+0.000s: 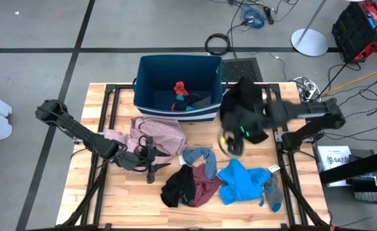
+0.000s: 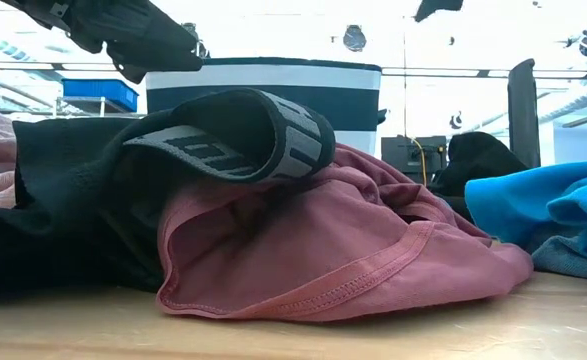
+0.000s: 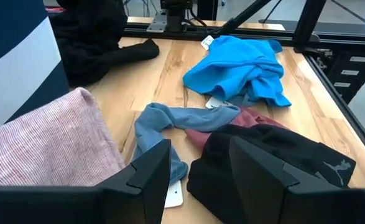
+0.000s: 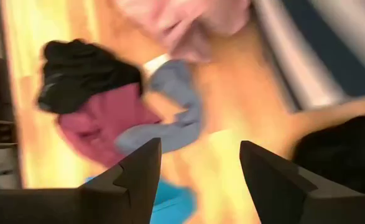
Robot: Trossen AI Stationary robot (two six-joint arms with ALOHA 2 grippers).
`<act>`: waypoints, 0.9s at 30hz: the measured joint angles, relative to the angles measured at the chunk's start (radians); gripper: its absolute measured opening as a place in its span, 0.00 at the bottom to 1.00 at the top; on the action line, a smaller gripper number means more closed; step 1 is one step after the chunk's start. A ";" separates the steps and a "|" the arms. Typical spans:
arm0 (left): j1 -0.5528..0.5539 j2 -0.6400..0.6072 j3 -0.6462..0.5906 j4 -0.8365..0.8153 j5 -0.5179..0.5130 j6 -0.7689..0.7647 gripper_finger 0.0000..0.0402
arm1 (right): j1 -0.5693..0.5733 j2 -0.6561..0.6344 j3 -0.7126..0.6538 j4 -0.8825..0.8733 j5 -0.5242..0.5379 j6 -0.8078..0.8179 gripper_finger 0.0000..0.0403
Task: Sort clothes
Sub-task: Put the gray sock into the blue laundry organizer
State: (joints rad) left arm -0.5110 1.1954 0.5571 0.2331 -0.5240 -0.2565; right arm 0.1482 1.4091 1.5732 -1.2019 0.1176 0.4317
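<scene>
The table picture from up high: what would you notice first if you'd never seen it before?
The bright blue top jumps out first, crumpled on the wooden table near its front right. Next to it, in the middle, lies a heap of black and maroon clothes, with a grey-blue garment just behind. At the back stands a dark blue bin with socks inside, and a big black garment sits beside it under the right arm.

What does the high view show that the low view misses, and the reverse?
Only the high view shows the socks inside the blue bin, and both grippers, left and right, open above the table. Only the low view shows the black garment's grey waistband up close. Both show the maroon garment and bright blue garment.
</scene>
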 joint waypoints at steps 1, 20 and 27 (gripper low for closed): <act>0.000 0.000 0.000 -0.001 0.000 0.000 0.43 | 0.050 -0.023 -0.051 0.024 0.013 0.066 0.51; 0.007 0.000 0.000 -0.003 -0.001 0.001 0.43 | 0.720 -0.102 -0.619 0.137 -0.291 1.282 0.51; 0.007 0.000 0.000 -0.003 -0.002 0.000 0.43 | 0.857 -0.102 -0.766 0.215 -0.285 1.498 0.51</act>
State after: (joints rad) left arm -0.5041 1.1954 0.5571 0.2303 -0.5255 -0.2562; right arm 1.0053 1.3075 0.8077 -0.9870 -0.1674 1.9301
